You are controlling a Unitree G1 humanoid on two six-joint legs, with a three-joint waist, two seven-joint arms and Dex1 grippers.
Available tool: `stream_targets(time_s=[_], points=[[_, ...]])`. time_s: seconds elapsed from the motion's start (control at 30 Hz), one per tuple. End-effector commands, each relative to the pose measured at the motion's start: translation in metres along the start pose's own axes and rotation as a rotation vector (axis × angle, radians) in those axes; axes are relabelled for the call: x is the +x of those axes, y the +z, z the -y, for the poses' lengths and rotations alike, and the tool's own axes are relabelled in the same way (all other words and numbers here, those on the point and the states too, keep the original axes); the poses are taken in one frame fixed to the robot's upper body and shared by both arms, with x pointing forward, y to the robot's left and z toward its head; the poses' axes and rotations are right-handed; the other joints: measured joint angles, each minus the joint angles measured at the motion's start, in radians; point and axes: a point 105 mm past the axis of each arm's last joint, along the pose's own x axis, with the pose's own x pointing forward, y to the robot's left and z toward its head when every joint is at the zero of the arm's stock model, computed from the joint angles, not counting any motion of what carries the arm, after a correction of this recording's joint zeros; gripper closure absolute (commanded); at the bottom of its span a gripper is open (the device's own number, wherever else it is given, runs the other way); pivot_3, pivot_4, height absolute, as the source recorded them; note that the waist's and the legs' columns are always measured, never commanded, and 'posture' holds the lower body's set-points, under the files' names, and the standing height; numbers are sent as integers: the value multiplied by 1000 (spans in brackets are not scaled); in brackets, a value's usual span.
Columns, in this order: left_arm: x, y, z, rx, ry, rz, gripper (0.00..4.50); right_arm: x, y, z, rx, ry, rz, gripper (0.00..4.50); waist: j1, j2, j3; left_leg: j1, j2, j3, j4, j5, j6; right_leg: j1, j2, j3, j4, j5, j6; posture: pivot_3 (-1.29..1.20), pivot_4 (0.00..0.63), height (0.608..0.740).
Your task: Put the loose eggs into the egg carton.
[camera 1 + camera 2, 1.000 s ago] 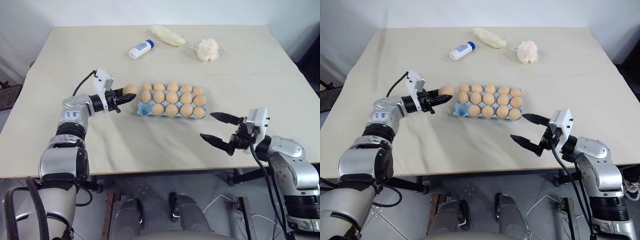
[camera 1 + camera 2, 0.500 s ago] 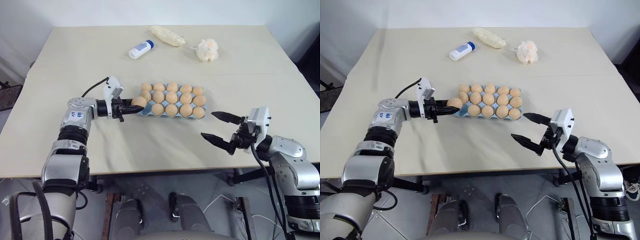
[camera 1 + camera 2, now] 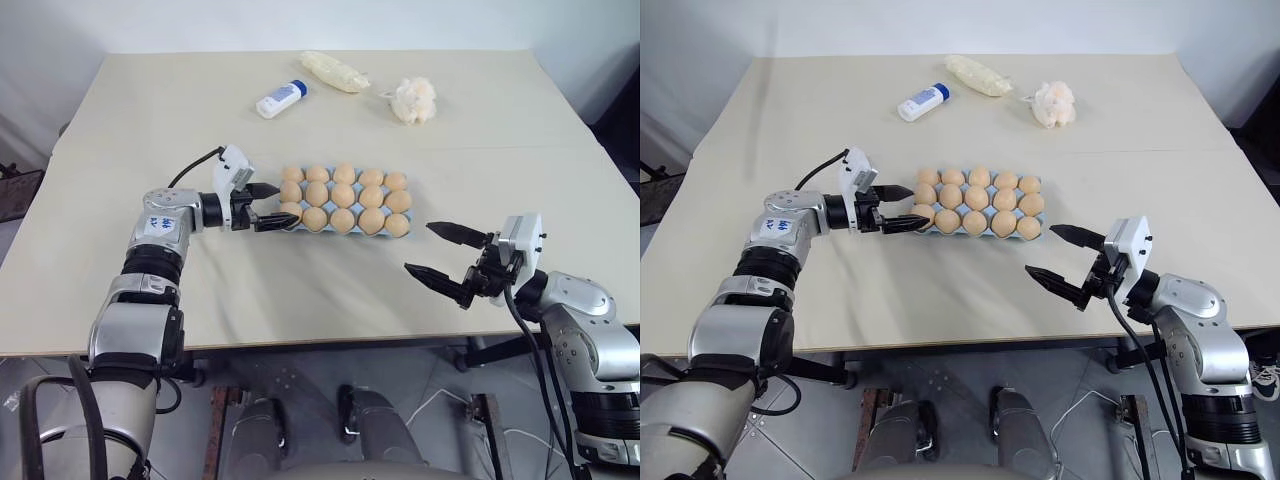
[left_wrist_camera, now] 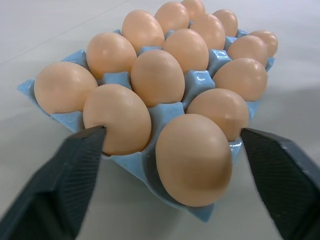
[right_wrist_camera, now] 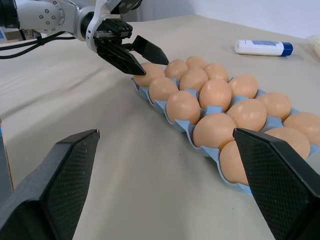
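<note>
White bottle (image 3: 281, 99), label seemingly unreadable

Little legible text. White bottle with blue cap (image 3: 281, 99) lying on the worktop (image 3: 180, 110): carries a blue printed label, characters too small to read. Left forearm (image 3: 160, 224): small blue marking on its silver casing, not readable as letters or digits. No readable print found on the egg carton (image 4: 165, 107), the eggs, or any other item.
</note>
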Motion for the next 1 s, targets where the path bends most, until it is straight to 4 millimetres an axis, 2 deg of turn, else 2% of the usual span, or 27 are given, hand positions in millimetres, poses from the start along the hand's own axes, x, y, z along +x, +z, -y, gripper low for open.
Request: stream_targets(time_s=[0.03, 0.17, 0.3, 0.5, 0.57, 0.63, 0.7, 0.73, 0.83, 1.0], points=[[-12, 30, -6, 53, 19, 78, 26, -3, 13, 3, -49, 0, 16, 0, 0, 0, 0, 0, 0, 0, 0, 0, 0, 0, 0, 0, 0, 0, 0, 0, 150, 740], [-38, 44, -8, 68, 26, 137, 26, -5, 16, 8, -64, 11, 10, 0, -2, 0, 0, 0, 0, 0, 0, 0, 0, 0, 0, 0, 0, 0, 0, 0, 150, 740], [-60, 40, -8, 57, 58, 123, 26, -7, 18, 13, -75, 24, -3, 0, -3, 0, 0, 1, 1, 1, -1, 0, 0, 0, 1, 1, 1, 0, -1, 0, 150, 740], [-91, 18, 4, 29, 54, 99, 26, -5, 19, 19, -83, 52, -13, 0, -2, 0, 0, 1, 2, 1, 1, 0, -1, 0, 2, 2, 3, -1, -2, 0, 150, 740], [-100, 2, 9, 5, 55, 73, 26, -5, 19, 21, -82, 72, -24, 0, -2, 0, 0, 2, 2, 1, 1, 0, -1, -1, 1, 3, 3, -1, -2, 0, 150, 740], [-105, -6, 12, -10, 54, 61, 26, -5, 18, 23, -82, 86, -33, 0, -1, 0, 0, 2, 2, 2, 1, 0, -1, -1, -2, 3, 4, -1, -2, 0, 150, 740], [-115, -5, 11, 236, 157, 54, 26, -8, 17, 28, -89, 99, -49, 0, -1, 0, 0, 2, 2, 1, 1, 0, -1, -1, -6, 2, 4, -1, -2, 0, 150, 740], [-119, -5, 10, 249, 181, 57, 26, -9, 16, 31, -90, 103, -55, 0, -1, 0, 0, 2, 2, 1, 0, 0, 0, -1, -8, 2, 4, -1, -2, 0, 150, 740], [-121, -8, 15, 157, 132, 67, 26, -8, 16, 37, -96, 107, -60, 0, -1, 0, 0, 2, 2, 1, 0, 0, 0, -1, -9, 2, 3, -1, -2, 0, 150, 740], [-123, -7, 19, 137, 128, 45, 26, -6, 18, 37, -102, 110, -55, 0, 0, 0, 0, 2, 2, 1, 0, 0, 0, -1, -10, 2, 3, -1, -1, 0, 150, 740]])
